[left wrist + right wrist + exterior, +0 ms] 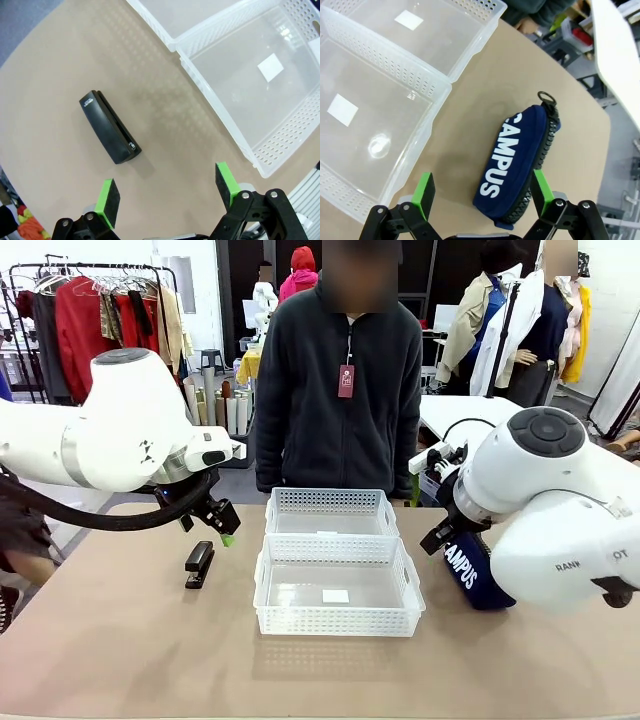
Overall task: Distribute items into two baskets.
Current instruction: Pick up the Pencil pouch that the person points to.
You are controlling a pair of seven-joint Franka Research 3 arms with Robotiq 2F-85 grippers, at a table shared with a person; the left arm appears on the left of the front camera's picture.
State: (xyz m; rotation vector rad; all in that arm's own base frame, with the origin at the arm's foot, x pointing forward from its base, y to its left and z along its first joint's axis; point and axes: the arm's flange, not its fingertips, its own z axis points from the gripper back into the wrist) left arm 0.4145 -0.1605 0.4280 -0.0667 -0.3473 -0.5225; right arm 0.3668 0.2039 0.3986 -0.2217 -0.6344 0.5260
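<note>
My left claw [167, 190] hangs wide open over the stapler [109, 127], which lies on the bench [120, 640] left of the near basket [335, 621], a little off the claw's centre line. My right claw [482, 190] is spread just as wide over the pouch [520, 160], which lies right of that basket. The near basket and the far basket [330, 512] sit empty and touching between the arms, so each arm gets a short carry inward. The pouch looks soft, I think, so I'd grip it across its narrow width.

Two baskets [338, 620] [330, 502], one stapler [199, 564], and seemingly just one pouch [517, 160].
</note>
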